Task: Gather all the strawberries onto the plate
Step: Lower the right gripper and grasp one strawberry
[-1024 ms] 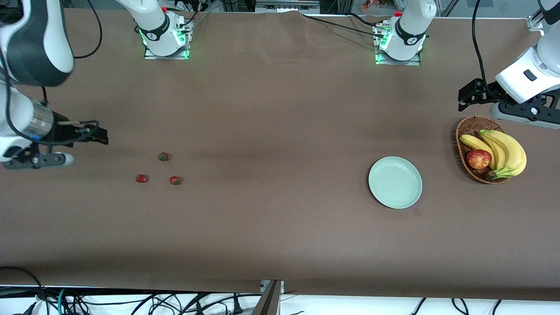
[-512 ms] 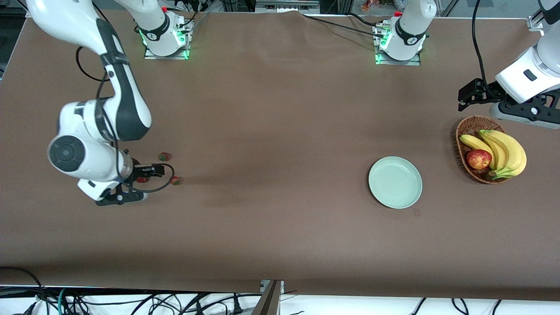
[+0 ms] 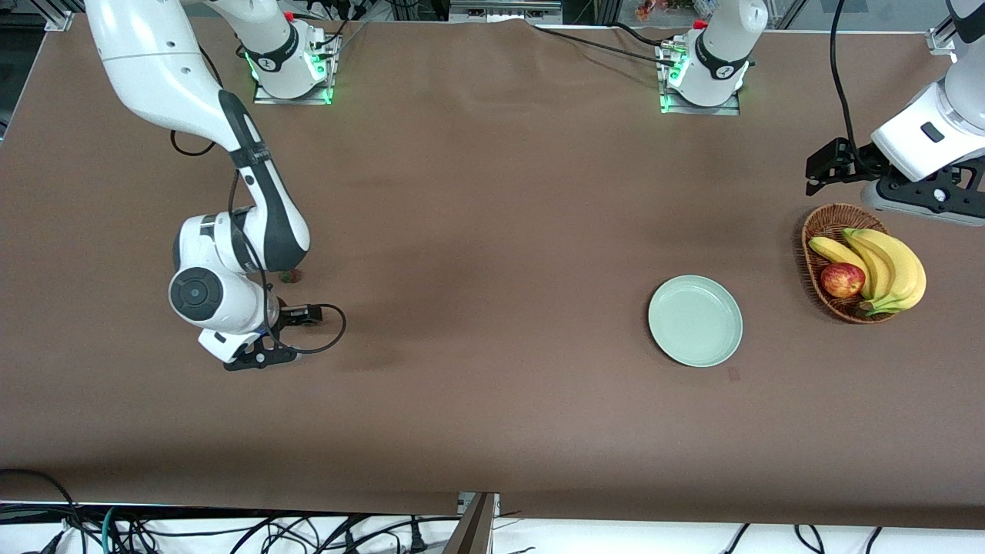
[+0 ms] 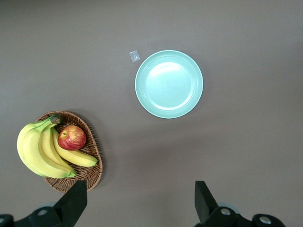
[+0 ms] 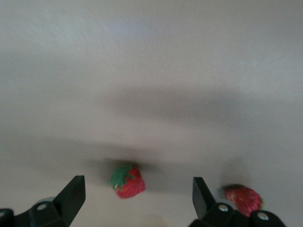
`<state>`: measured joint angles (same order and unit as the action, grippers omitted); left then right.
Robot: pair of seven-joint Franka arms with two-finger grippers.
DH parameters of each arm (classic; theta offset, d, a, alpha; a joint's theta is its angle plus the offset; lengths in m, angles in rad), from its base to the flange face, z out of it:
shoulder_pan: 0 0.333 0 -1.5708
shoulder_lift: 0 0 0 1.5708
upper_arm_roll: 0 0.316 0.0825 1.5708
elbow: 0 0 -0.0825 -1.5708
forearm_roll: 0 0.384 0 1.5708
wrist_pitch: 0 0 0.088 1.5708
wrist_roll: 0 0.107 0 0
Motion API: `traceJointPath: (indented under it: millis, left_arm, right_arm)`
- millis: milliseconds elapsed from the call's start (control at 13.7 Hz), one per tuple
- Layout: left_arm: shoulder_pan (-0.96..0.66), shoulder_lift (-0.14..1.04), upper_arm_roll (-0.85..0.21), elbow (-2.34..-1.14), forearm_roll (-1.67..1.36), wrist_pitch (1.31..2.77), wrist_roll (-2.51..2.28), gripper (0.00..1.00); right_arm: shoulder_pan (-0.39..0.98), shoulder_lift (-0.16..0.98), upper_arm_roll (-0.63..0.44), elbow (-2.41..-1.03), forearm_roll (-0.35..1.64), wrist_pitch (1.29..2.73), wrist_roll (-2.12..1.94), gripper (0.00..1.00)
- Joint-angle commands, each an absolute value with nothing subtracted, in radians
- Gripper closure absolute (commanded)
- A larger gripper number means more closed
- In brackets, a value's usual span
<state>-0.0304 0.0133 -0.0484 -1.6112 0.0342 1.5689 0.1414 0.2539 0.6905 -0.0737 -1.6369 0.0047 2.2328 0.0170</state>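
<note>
Right gripper [image 5: 134, 194]: jaws spread wide, holding nothing, low over the tiny red strawberries with green caps at the right arm's end of the brown table [image 3: 492, 231].
Strawberries: in the right wrist view, one [image 5: 128, 181] lies between the black fingers [image 5: 71, 196], a second [image 5: 243, 197] just beside one fingertip. In the front view only one berry [image 3: 289, 275] peeks out by the white arm; the arm covers the rest.
Round pale mint-green plate [image 3: 696, 321]: bare, well apart from the strawberries, toward the left arm's end.
Brown wicker basket [image 3: 817, 231]: near the plate, holding yellow bananas [image 3: 893, 265] and a red-yellow apple [image 3: 842, 280].
Left gripper [image 4: 139, 205]: waits above the table by the basket, jaws apart, holding nothing.
Small pale scrap [image 4: 134, 56]: just beside the plate's rim.
</note>
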Motion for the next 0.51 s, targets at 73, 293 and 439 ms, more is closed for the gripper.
traceJointPath:
  millis: [73,293,439]
  left_arm:
    - [-0.029,0.025,-0.049,-1.582,0.009,1.549,0.138,0.0]
    - [-0.029,0.025,-0.049,-1.582,0.009,1.549,0.138,0.0]
    - [-0.029,0.025,-0.049,-1.582,0.009,1.549,0.138,0.0]
  right_arm:
    - [0.258,0.67,-0.077,-1.749,0.018,2.333,0.026,0.0]
    - [0.259,0.67,-0.077,-1.752,0.025,2.324,0.028,0.0]
    - [0.259,0.669,-0.077,-1.752,0.025,2.322,0.028,0.0]
